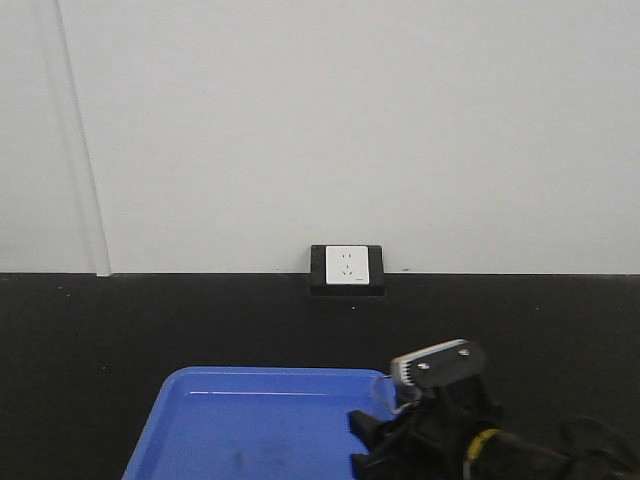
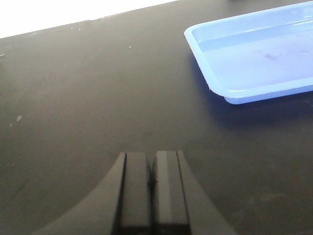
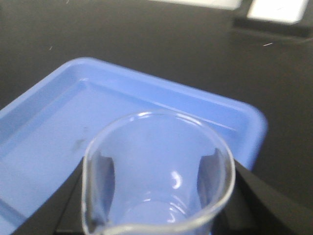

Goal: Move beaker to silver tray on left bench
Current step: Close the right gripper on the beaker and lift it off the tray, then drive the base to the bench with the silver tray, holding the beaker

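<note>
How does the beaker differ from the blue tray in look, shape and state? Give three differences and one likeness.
The beaker is clear glass; the blue tray is opaque. The beaker is round with a spout; the tray is rectangular and shallow. The beaker is held by the right gripper; the tray lies free on the black bench. Both are open-topped.
</note>
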Robot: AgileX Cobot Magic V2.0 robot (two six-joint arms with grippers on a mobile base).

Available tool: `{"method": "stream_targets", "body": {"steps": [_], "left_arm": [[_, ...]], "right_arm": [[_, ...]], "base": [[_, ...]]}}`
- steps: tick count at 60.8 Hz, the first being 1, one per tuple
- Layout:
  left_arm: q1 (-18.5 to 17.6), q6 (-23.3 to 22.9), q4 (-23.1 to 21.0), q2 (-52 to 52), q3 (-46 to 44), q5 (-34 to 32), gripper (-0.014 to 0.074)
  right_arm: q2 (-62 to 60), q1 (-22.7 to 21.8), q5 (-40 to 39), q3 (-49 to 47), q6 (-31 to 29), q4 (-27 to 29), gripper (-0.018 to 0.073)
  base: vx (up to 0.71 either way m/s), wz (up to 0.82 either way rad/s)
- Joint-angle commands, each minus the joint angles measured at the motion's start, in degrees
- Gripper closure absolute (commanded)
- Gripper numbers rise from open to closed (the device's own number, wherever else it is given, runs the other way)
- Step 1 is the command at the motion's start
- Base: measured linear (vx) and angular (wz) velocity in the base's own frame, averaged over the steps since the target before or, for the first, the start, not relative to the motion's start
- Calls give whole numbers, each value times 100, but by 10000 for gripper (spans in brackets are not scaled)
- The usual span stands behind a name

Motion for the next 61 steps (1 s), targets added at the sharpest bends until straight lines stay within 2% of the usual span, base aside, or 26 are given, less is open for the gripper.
{"method": "stream_targets", "body": {"steps": [1, 13, 25, 32, 61], "left_arm": [[-37, -11, -25, -43, 114, -471, 595], [-37, -11, -25, -43, 114, -471, 595], [-37, -11, -25, -43, 114, -471, 595], [-37, -11, -25, -43, 114, -471, 595], [-37, -11, -25, -43, 114, -471, 595]], "right_arm": [[-1134, -273, -187, 479, -58, 25, 573], [-3157, -665, 146, 1796, -383, -71, 573], [-4293, -664, 438, 2156, -439, -15, 573], [-4419, -664, 637, 2156, -718, -39, 573], [-4446, -664, 769, 2186, -718, -19, 571]], "base": [[0, 0], [0, 0], [0, 0], [0, 0], [0, 0]]}}
